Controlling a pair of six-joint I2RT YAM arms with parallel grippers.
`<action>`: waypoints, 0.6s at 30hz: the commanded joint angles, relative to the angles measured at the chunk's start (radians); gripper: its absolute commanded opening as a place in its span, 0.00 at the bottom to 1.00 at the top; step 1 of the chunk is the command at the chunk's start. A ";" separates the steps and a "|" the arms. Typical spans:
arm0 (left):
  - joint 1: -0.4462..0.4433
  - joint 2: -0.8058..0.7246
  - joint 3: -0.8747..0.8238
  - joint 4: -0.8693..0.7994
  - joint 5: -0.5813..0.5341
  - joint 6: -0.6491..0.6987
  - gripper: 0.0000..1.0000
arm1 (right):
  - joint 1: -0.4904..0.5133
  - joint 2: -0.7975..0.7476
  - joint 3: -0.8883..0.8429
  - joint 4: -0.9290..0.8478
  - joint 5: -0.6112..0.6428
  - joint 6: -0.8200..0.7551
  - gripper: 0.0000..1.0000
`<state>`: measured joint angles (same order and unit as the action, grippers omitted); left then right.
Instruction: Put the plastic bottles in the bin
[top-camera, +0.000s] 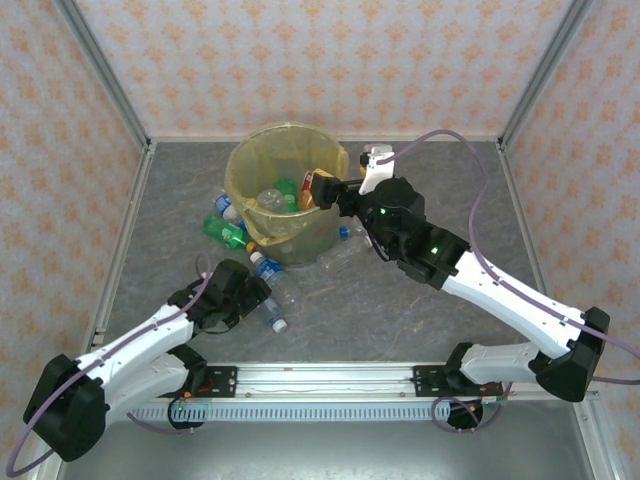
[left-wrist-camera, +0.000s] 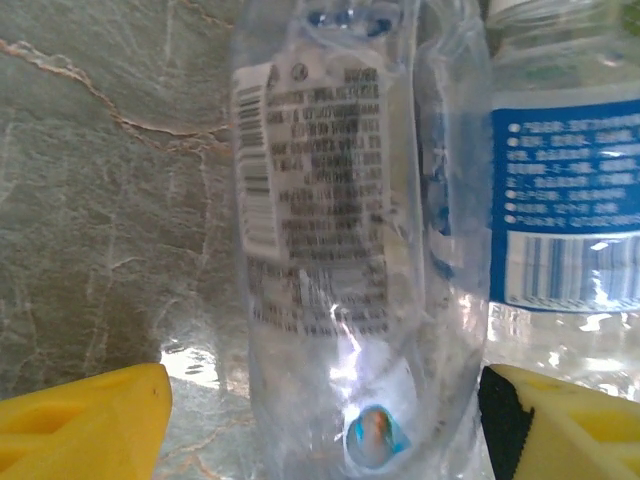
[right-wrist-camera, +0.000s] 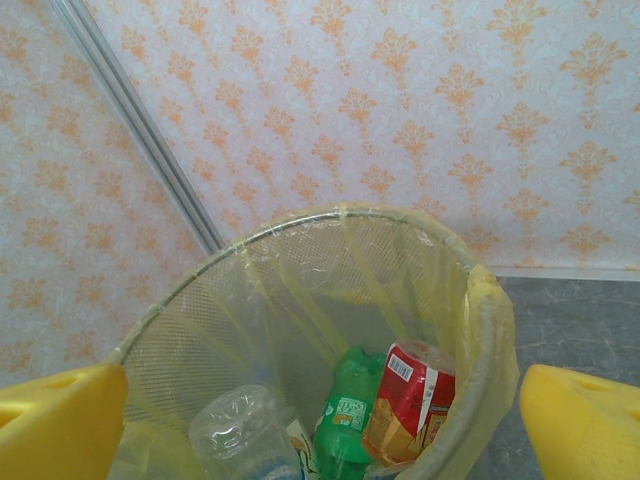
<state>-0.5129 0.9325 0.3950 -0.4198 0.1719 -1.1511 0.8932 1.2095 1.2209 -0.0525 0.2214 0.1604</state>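
A clear crumpled bottle (left-wrist-camera: 340, 250) lies on the table between the yellow fingers (left-wrist-camera: 85, 420) of my left gripper (left-wrist-camera: 325, 425), which is open around it, with a gap on the left side. Beside it on the right lies a blue-labelled clear bottle (left-wrist-camera: 565, 200). In the top view the left gripper (top-camera: 258, 292) sits low over these bottles (top-camera: 270, 275) in front of the bin (top-camera: 300, 240). My right gripper (top-camera: 322, 188) hovers open and empty over the bin's right rim (right-wrist-camera: 340, 212). Inside the bin are a green bottle (right-wrist-camera: 345, 410), a red-labelled bottle (right-wrist-camera: 410, 400) and a clear one (right-wrist-camera: 240, 425).
More bottles lie left of the bin, among them a green one (top-camera: 225, 232) and a blue-capped one (top-camera: 225, 205). Another clear bottle (top-camera: 350, 245) lies at the bin's right foot. Patterned walls and metal posts (top-camera: 110, 80) enclose the grey table (top-camera: 400, 310).
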 joint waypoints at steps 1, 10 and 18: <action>0.016 0.026 -0.019 0.040 -0.005 0.017 0.82 | -0.005 -0.022 -0.003 -0.006 0.027 0.013 1.00; 0.033 0.101 -0.028 0.080 -0.012 0.024 0.72 | -0.005 -0.022 0.000 -0.012 0.045 0.001 1.00; 0.051 -0.005 0.001 -0.014 -0.090 0.016 0.55 | -0.005 -0.022 -0.001 -0.015 0.057 -0.004 1.00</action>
<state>-0.4774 0.9752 0.3828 -0.3824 0.1474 -1.1427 0.8932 1.2095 1.2209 -0.0559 0.2443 0.1600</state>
